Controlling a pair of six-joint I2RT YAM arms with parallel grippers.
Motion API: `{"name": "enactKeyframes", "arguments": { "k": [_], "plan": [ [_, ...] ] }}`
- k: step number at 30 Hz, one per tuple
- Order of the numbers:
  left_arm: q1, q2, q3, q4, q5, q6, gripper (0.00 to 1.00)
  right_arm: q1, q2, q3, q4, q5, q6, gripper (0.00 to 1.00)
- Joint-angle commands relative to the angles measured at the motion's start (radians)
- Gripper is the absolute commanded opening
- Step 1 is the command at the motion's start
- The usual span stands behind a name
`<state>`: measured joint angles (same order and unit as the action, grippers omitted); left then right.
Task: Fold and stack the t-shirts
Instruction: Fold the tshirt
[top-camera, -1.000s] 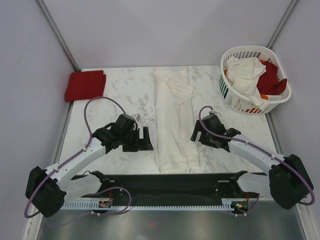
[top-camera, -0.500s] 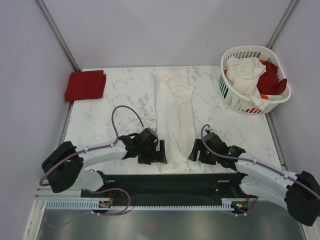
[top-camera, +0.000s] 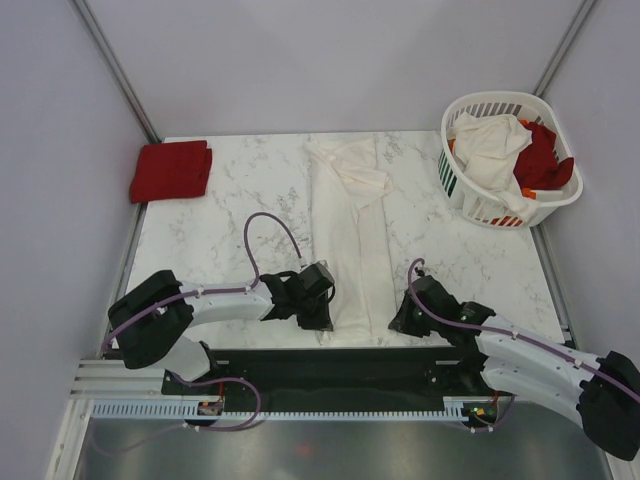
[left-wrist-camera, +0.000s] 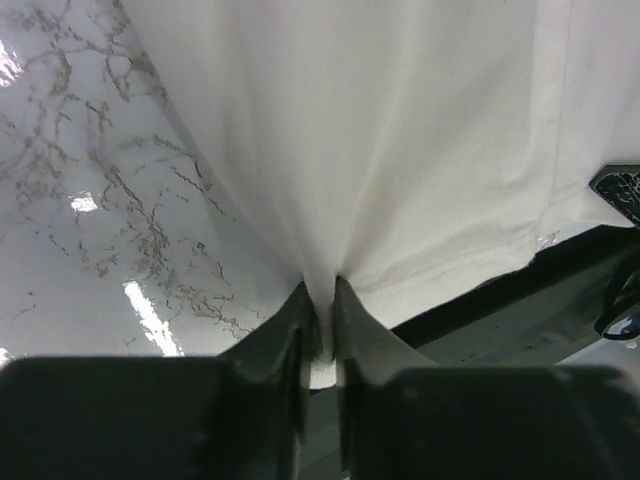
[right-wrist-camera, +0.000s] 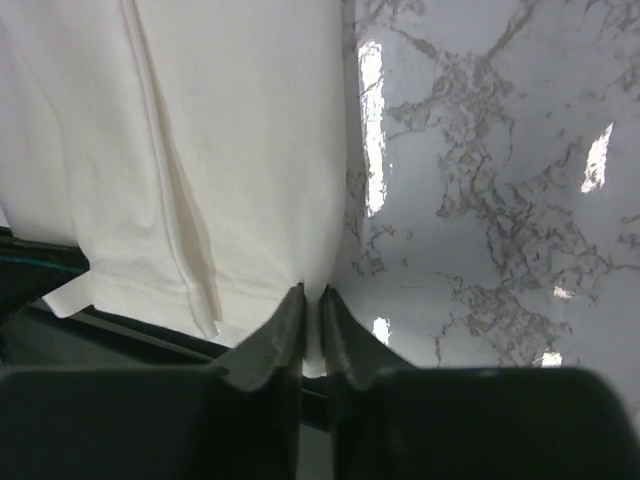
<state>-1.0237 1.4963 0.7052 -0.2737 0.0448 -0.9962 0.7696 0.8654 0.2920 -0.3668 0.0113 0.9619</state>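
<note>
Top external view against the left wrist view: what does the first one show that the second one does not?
Only top external: the folded red t-shirt, the laundry basket holding more shirts, and the full length of the cream t-shirt. Only left wrist: the fingers of the left gripper closed on a fold of the hem. Both: the cream t-shirt, the marble table and the left gripper at the shirt's near left corner.
</note>
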Motion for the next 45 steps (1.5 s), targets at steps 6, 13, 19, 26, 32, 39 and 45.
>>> {"name": "enactKeyframes", "arguments": {
  "k": [6, 13, 19, 26, 32, 39, 45],
  "plan": [
    [-0.036, -0.070, -0.027, 0.005, -0.031, -0.056, 0.04, 0.011, -0.066, -0.007, -0.113, -0.008, 0.014, 0.00],
    [-0.082, -0.203, 0.074, -0.201, -0.085, -0.088, 0.02, 0.022, -0.147, 0.192, -0.276, 0.016, 0.001, 0.00],
    [-0.073, -0.234, 0.217, -0.309, -0.118, -0.050, 0.02, 0.022, -0.053, 0.393, -0.299, 0.104, -0.075, 0.00],
    [0.048, -0.174, 0.418, -0.475, -0.149, 0.077, 0.06, 0.022, 0.101, 0.601, -0.299, 0.289, -0.190, 0.00],
    [0.194, -0.114, 0.502, -0.486, -0.100, 0.188, 0.12, 0.007, 0.254, 0.752, -0.270, 0.388, -0.262, 0.00],
    [0.307, 0.028, 0.631, -0.484, -0.079, 0.301, 0.12, -0.079, 0.400, 0.863, -0.212, 0.407, -0.319, 0.00],
    [0.381, 0.200, 0.775, -0.486, -0.011, 0.373, 0.13, -0.156, 0.524, 0.950, -0.175, 0.383, -0.364, 0.00]
  ]
}}
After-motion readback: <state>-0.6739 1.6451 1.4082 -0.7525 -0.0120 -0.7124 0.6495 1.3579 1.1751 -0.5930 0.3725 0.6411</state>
